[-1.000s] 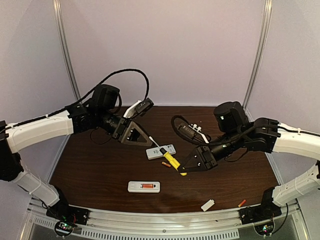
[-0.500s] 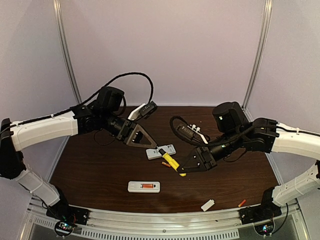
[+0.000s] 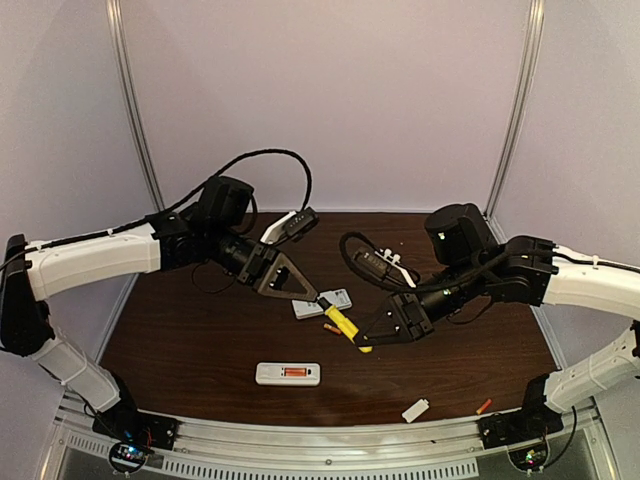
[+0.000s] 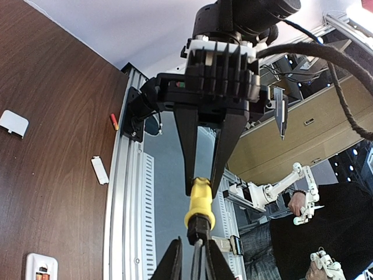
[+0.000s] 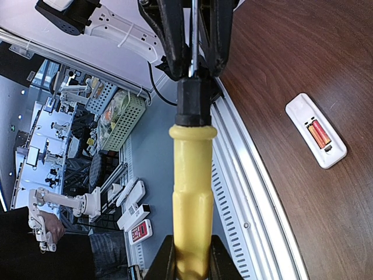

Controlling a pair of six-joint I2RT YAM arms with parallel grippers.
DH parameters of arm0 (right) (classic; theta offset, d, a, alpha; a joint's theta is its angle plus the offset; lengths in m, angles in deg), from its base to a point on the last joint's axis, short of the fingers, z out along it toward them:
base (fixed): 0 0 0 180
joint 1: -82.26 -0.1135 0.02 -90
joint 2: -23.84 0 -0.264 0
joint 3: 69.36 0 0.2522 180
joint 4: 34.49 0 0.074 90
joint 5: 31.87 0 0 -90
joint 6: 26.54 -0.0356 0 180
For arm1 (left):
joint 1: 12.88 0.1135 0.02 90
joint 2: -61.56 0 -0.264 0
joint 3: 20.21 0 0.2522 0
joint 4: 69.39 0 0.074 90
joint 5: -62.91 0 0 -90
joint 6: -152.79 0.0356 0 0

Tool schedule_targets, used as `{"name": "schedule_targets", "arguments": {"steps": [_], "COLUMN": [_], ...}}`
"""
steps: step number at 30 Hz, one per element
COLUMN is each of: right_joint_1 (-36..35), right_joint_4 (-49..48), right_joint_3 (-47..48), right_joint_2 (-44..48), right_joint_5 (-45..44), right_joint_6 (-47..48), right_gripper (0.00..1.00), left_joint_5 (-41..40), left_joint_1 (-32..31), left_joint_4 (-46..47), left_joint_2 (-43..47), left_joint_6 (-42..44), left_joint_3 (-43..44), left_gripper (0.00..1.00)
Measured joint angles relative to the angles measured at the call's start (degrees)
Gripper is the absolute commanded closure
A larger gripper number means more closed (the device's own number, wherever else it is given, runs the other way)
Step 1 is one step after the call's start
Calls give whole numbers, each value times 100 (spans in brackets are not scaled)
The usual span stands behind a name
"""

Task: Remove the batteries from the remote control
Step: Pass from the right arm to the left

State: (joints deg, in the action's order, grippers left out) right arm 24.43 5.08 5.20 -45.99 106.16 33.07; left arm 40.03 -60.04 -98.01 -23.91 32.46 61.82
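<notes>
Right hand [image 3: 368, 338] clamped on the butt end of the yellow-handled screwdriver [image 3: 343, 322], tool held at a slant. Left hand [image 3: 318, 297] is at the screwdriver's other end, fingers [image 4: 173, 263] narrowed either side of the bare metal shaft just past the black collar. Can't tell if the pads actually bite or a sliver of gap is left. The two hands face each other nose to nose along the tool.

Loose battery [image 3: 331, 328] lies on the surface [image 3: 200, 340] just beside the screwdriver handle, left-arm side. Second remote [image 3: 322, 302], white, sits right at the screwdriver's shaft end, under the left hand.

Open remote [image 3: 288, 374] lies toward the arm bases from the screwdriver, apart from it, bay facing up. Two batteries [image 5: 319, 133] sit in it side by side.

White cover [image 3: 415, 409] lies loose, also base-side of the screwdriver, toward the right arm. Last battery [image 3: 484, 406] is well apart from the screwdriver, at the surface's near edge by the right arm's base.
</notes>
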Motion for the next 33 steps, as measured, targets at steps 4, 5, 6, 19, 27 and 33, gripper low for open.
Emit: {"name": "schedule_targets", "arguments": {"steps": [4,5,6,19,27,33], "right_joint_1": [0,0,0,0,0,0], "right_joint_4": [-9,-13,-13,76,566,649], "right_joint_3": [0,0,0,0,343,472], "right_joint_2": [0,0,0,0,-48,15], "right_joint_5": [0,0,-2,-50,-605,-1364], "right_joint_6": [0,0,-7,103,223,87], "right_gripper": [100,100,100,94,56,35], "left_joint_5": [0,0,2,61,-127,-398], "left_joint_1": [-11,-13,-15,-37,-59,-70], "left_joint_4": [2,2,7,28,221,470], "left_joint_2": [-7,-11,-15,-90,-66,70], "left_joint_6": [0,0,-2,-42,-140,-337], "left_joint_3": [2,11,20,76,72,-39], "left_gripper": [91,93,95,100,100,100]}}
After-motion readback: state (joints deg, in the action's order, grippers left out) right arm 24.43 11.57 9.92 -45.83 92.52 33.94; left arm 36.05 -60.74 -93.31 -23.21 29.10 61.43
